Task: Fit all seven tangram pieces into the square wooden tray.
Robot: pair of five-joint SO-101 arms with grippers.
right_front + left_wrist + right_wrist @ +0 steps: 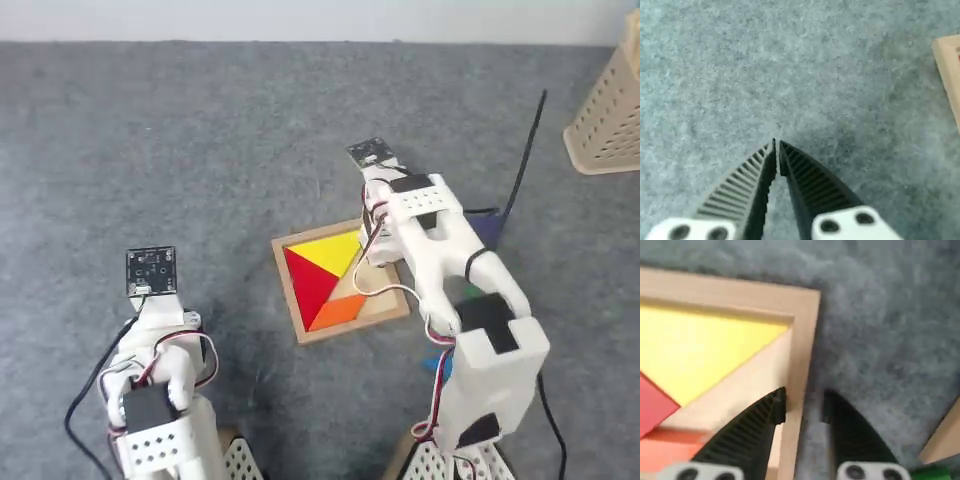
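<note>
High view: a square wooden tray (286, 285) lies mid-table on grey carpet (200, 150), already holding a yellow triangle (328, 252), a red triangle (308, 280) and an orange parallelogram (335, 312); its right part is bare wood. Right wrist view: the right gripper (804, 402) is narrowly spread astride the tray's rim, one finger inside and one on the carpet. The left gripper (776, 145) is pressed together over bare carpet, well apart from the tray. The step probably calls for lifting straight off the rim without dragging the tray, then fetching the purple piece (487, 228) or the green piece (466, 292) nearby.
</note>
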